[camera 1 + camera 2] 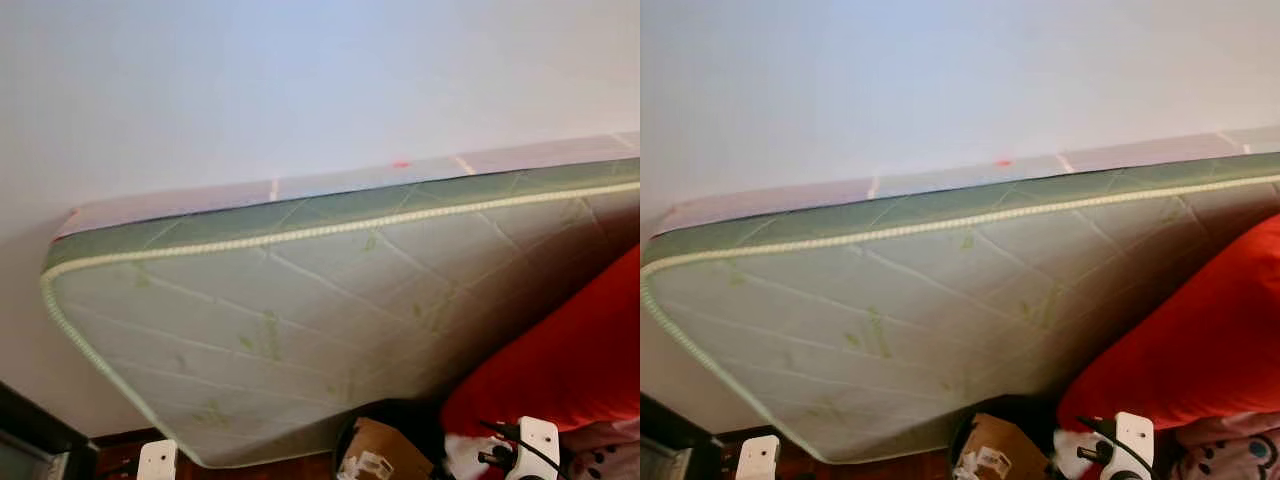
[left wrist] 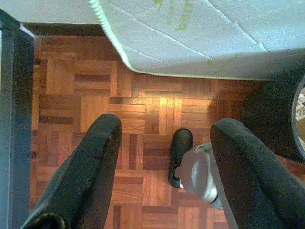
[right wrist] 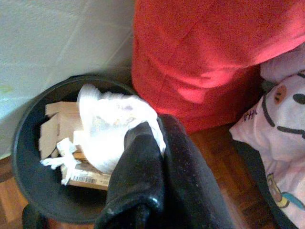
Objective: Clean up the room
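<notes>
A black round bin (image 3: 24,143) stands on the parquet floor and holds flattened cardboard (image 3: 52,129). My right gripper (image 3: 159,125) is just above the bin's near rim, shut on a crumpled white wad (image 3: 112,126) of paper or plastic that hangs over the cardboard. In the left eye view the same bin (image 1: 345,440) sits at the foot of a leaning mattress. My left gripper (image 2: 167,125) hangs open and holds nothing, above bare parquet (image 2: 95,95) beside my own foot (image 2: 181,152).
A pale green quilted mattress (image 1: 300,320) leans against the white wall. A big red cushion (image 1: 570,360) presses against the bin's right side. White patterned fabric (image 3: 281,129) lies beyond the cushion. A dark furniture edge (image 2: 12,119) stands at the left.
</notes>
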`<state>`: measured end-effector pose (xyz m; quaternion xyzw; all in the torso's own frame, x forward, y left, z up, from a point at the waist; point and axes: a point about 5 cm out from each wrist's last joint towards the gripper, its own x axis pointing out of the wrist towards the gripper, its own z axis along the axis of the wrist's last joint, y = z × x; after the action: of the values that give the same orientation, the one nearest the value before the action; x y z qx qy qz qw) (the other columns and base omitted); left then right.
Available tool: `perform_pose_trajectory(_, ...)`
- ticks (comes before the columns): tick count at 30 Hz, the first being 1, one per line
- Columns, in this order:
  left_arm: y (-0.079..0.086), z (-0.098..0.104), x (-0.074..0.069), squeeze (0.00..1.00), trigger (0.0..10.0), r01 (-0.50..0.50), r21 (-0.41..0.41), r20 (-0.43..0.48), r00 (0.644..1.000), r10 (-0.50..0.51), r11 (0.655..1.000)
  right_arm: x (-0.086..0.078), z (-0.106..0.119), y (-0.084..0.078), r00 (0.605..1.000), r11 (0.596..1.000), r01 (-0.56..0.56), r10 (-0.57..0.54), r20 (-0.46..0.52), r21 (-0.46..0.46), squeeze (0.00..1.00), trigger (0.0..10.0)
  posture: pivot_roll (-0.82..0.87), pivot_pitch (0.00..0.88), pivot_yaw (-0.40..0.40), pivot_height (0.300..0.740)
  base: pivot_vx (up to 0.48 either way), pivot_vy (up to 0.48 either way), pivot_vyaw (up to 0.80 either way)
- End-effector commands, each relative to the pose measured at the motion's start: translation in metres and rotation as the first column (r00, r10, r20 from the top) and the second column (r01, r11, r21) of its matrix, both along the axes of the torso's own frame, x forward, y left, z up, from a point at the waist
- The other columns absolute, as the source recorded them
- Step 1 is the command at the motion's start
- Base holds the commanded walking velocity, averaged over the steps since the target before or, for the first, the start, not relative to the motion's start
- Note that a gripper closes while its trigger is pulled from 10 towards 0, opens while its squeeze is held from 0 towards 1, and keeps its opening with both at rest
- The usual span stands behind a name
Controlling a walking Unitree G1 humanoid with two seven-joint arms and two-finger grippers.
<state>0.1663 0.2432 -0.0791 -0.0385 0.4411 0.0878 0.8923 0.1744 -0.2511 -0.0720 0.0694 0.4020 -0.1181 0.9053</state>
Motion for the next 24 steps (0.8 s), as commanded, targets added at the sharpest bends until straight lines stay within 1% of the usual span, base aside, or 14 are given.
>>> perform_pose_trajectory(1,-0.001,-0.001,0.000,0.00,10.0,0.020,0.006,-0.017,1.000,-0.020,1.000,0.001,0.001,0.002,1.000,1.000,-0.020,0.020,0.012,-0.001,0.00,10.0,0.06,0.000,0.014,0.740,0.000,0.000,0.00)
perform_pose_trajectory(5,0.000,0.000,0.000,0.00,10.0,0.025,0.011,-0.017,1.000,-0.024,1.000,0.016,0.007,0.009,0.994,0.996,-0.087,0.087,0.064,-0.010,0.00,10.0,0.05,0.000,0.019,0.740,0.000,0.000,0.00)
perform_pose_trajectory(7,0.000,0.000,0.000,0.00,10.0,0.028,0.012,-0.017,0.999,-0.027,1.000,0.025,0.012,0.009,0.991,0.996,-0.085,0.087,0.100,-0.018,0.00,10.0,0.05,0.000,0.026,0.740,0.000,0.000,0.00)
perform_pose_trajectory(9,0.000,0.000,0.000,0.00,10.0,0.030,0.012,-0.016,0.999,-0.030,0.999,0.030,0.015,0.009,0.989,0.996,-0.080,0.083,0.123,-0.023,0.00,10.0,0.05,0.000,0.028,0.740,0.000,0.000,0.00)
perform_pose_trajectory(10,0.000,0.000,0.000,0.00,10.0,0.033,0.014,-0.016,0.999,-0.033,0.999,0.039,0.019,0.016,0.984,0.996,-0.087,0.090,0.154,-0.025,0.00,10.0,0.06,0.000,0.028,0.740,0.000,0.000,0.00)
perform_pose_trajectory(11,0.000,0.000,0.000,0.00,10.0,0.033,0.014,-0.016,0.999,-0.033,0.999,0.039,0.019,0.016,0.984,0.996,-0.087,0.090,0.154,-0.025,0.00,10.0,0.06,0.000,0.028,0.740,0.000,0.000,0.00)
perform_pose_trajectory(12,0.000,0.000,0.000,0.00,10.0,0.031,0.014,-0.015,0.999,-0.031,0.999,0.067,0.029,0.052,0.966,0.989,-0.146,0.150,0.210,-0.035,0.00,10.0,0.06,0.000,0.027,0.740,0.000,0.000,0.00)
perform_pose_trajectory(13,-0.001,-0.001,-0.001,0.00,10.0,0.030,0.014,-0.015,0.999,-0.029,0.999,0.078,0.035,0.066,0.955,0.985,-0.166,0.173,0.240,-0.046,0.00,10.0,0.07,0.000,0.023,0.740,0.000,0.000,0.00)
perform_pose_trajectory(14,-0.001,-0.001,-0.001,0.00,10.0,0.029,0.014,-0.015,0.999,-0.028,0.999,0.087,0.041,0.074,0.946,0.982,-0.178,0.187,0.266,-0.059,0.00,10.0,0.07,0.000,0.020,0.740,0.000,0.000,0.00)
perform_pose_trajectory(16,-0.001,-0.001,-0.002,0.00,10.0,0.027,0.013,-0.015,1.000,-0.026,1.000,0.094,0.047,0.077,0.937,0.980,-0.181,0.197,0.288,-0.082,0.00,10.0,0.08,0.000,0.013,0.740,0.000,0.000,0.00)
perform_pose_trajectory(19,-0.001,-0.002,-0.003,0.00,10.0,0.017,0.008,-0.014,1.000,-0.017,1.000,0.101,0.054,0.071,0.933,0.980,-0.157,0.187,0.307,-0.120,0.00,10.0,0.09,0.000,0.008,0.740,0.000,0.000,0.00)
perform_pose_trajectory(22,-0.001,-0.002,-0.005,0.00,10.0,0.014,0.005,-0.014,1.000,-0.014,1.000,0.105,0.058,0.067,0.931,0.981,-0.147,0.181,0.317,-0.127,0.00,10.0,0.08,0.000,0.006,0.740,0.000,0.000,0.00)
perform_pose_trajectory(24,-0.001,-0.003,-0.006,0.00,10.0,0.016,0.004,-0.015,1.000,-0.016,1.000,0.105,0.057,0.065,0.934,0.978,-0.147,0.187,0.304,-0.151,0.00,10.0,0.09,0.000,0.007,0.740,0.000,0.000,0.00)
